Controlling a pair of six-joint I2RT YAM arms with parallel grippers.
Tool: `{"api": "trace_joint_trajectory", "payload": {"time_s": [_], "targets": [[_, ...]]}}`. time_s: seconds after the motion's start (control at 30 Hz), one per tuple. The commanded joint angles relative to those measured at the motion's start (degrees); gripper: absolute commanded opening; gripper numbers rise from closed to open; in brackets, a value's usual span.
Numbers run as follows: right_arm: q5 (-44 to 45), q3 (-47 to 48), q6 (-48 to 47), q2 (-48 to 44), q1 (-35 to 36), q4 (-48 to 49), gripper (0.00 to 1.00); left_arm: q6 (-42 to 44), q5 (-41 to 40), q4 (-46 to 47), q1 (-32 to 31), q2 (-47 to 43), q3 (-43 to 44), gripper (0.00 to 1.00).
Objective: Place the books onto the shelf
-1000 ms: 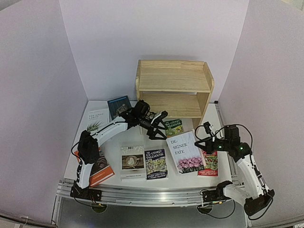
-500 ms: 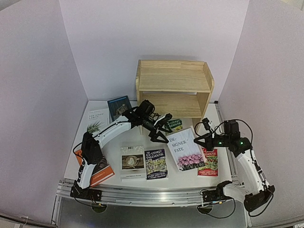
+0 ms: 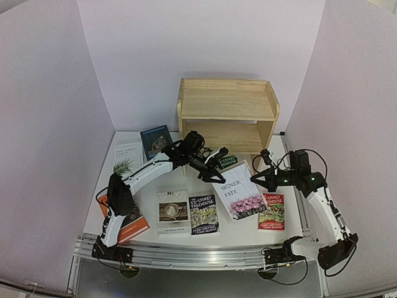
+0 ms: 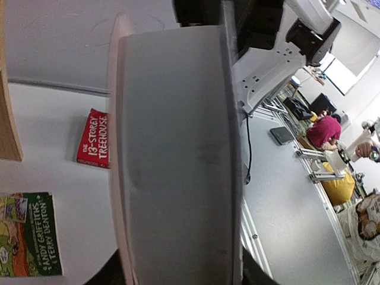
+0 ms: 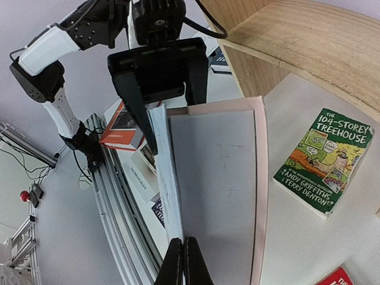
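I count eight books, and none stands in the two-tier wooden shelf (image 3: 226, 102) at the back of the counter (image 3: 146, 186). Seven lie flat on the counter in front of the shelf. Three are Treehouse paperbacks: the green one (image 5: 323, 160) just before the shelf, the dark one (image 3: 204, 213) near my bases and the red one (image 3: 272, 211) on my right. Two are white, one with a coffee cup (image 3: 173, 212) and one with a plant sprig (image 3: 127, 155). One is the dark blue book (image 3: 155, 139) beside the shelf's left panel. The last is the orange book (image 3: 131, 226), partly under my left arm. The eighth, the white flowered book (image 3: 239, 192), is tilted up off the counter between my arms. My left end effector (image 3: 213, 165) has its jaws on either side of that book's far edge, pinching it. My right end effector (image 5: 183, 258) is narrow, fingers pressed together with nothing between them, tips touching the same book's right edge.
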Motion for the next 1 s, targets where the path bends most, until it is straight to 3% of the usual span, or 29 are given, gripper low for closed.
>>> {"api": "trace_joint_trajectory", "payload": {"time_s": [0.0, 0.13, 0.2, 0.3, 0.37, 0.47, 0.63, 0.77, 0.87, 0.97], "targets": [[-1.8, 2.4, -2.4, 1.5, 0.3, 0.7, 0.00, -0.4, 1.5, -0.2, -0.4, -0.4, 1.5, 0.27], [0.7, 3.6, -2.2, 2.5, 0.3, 1.0, 0.00, -1.8, 1.9, -2.6, -0.4, -1.7, 0.9, 0.17], [7.3, 5.2, -0.5, 2.4, 0.3, 1.4, 0.04, -3.2, 1.5, -4.1, -0.2, -2.8, 0.0, 0.16], [21.1, 7.2, 3.0, 1.1, 0.3, 1.6, 0.49, -12.7, 0.0, 0.6, 0.9, -5.9, -4.4, 0.20], [28.4, 8.3, 6.1, -0.8, 0.3, 2.2, 0.69, -19.3, -3.8, 5.2, 1.7, -8.3, -8.8, 0.21], [36.2, 8.2, 13.7, -4.5, 0.5, 4.6, 0.86, -28.4, -13.7, 7.2, 1.9, -11.6, -11.6, 0.22], [44.2, 1.6, 22.5, -11.6, 5.5, 9.3, 0.91, -39.7, -26.7, 2.2, 2.8, -12.3, -10.6, 0.22], [56.9, -1.0, 24.0, -9.6, 18.6, 8.7, 0.92, -43.9, -33.2, -1.7, 3.7, -11.5, -7.4, 0.22], [74.4, 0.2, 16.0, -3.0, 37.2, 8.8, 0.95, -47.3, -35.3, -2.8, 3.8, -10.8, -5.3, 0.22], [88.4, 1.4, 5.2, 4.7, 50.5, 12.9, 0.98, -51.3, -37.1, -4.3, 3.9, -9.6, -3.1, 0.23]]}}
